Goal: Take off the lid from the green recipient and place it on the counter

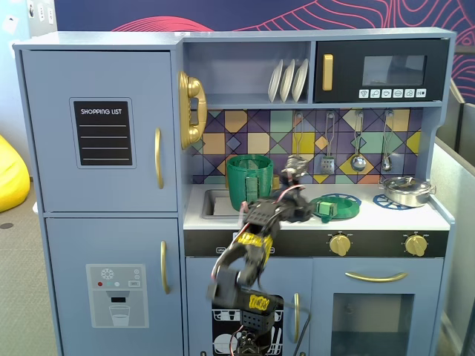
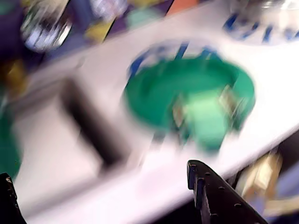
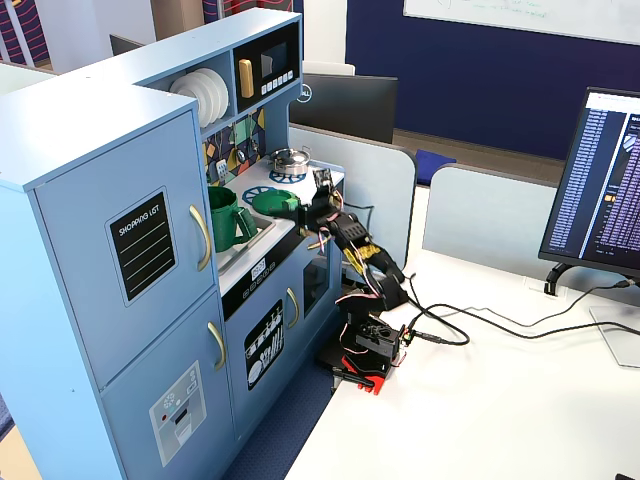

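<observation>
In a fixed view, a steel pot (image 1: 407,190) sits right of the lid (image 1: 335,205); the open green recipient (image 1: 250,182) stands left, on the surface (image 1: 415,216). The wrist view, blurred, shows the green lid (image 2: 187,95) with its pale tab beyond the released end effector (image 2: 100,179). In another fixed view, the lid (image 3: 274,202) lies beside the end effector (image 3: 307,207).

The counter (image 1: 282,219) bears the lid (image 1: 335,205), the green recipient (image 1: 249,182) and a steel pot (image 1: 407,190)

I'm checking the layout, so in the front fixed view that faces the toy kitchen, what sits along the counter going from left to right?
Sink recess → green recipient → gripper → lid on a burner ring → steel pot.
</observation>
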